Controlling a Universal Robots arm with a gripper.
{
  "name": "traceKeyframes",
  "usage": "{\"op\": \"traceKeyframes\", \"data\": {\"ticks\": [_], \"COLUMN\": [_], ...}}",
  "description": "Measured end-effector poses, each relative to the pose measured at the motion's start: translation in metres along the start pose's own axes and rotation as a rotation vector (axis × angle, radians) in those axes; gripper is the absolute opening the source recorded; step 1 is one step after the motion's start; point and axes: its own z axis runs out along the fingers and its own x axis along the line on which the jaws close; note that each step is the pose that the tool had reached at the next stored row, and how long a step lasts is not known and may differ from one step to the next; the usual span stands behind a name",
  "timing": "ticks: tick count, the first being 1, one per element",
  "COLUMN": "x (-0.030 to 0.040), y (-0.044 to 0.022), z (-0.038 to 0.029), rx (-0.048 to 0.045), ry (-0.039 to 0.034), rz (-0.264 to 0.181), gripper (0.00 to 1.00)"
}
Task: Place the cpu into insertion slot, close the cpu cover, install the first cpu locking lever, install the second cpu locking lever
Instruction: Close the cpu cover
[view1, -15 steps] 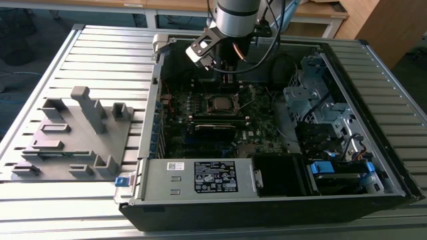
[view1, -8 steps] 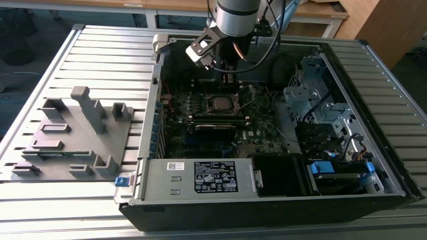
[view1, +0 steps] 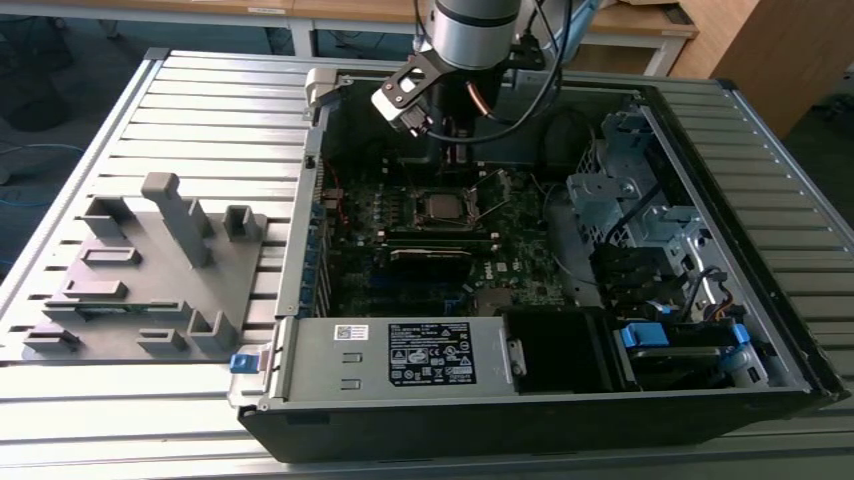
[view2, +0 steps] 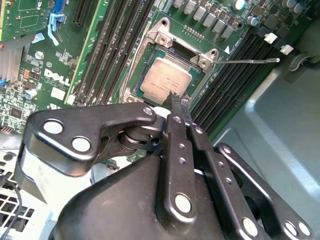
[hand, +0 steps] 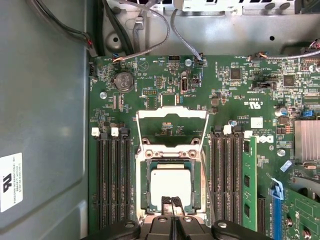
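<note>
First wrist view: hovering gripper (hand: 172, 202), pinched shut and empty, over cpu (hand: 171, 182) sitting in insertion slot (hand: 145, 186); cpu cover (hand: 172, 113) standing open, lever (view2: 250, 61) sticking out unlatched in second wrist view.

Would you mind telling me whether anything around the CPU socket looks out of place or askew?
Nothing looks damaged or askew. The cpu lies flat and square in the insertion slot. The cpu cover is swung open, not yet closed, and the gripper, shut, is at one edge of the cpu.
</note>
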Motion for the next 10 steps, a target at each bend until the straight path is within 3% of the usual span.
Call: {"op": "traceKeyframes", "data": {"ticks": [10], "x": [0.0003], "y": [0.0], "z": [-0.0104], "rx": [0.0], "ry": [0.0], "rz": [0.0], "gripper": [0.1]}}
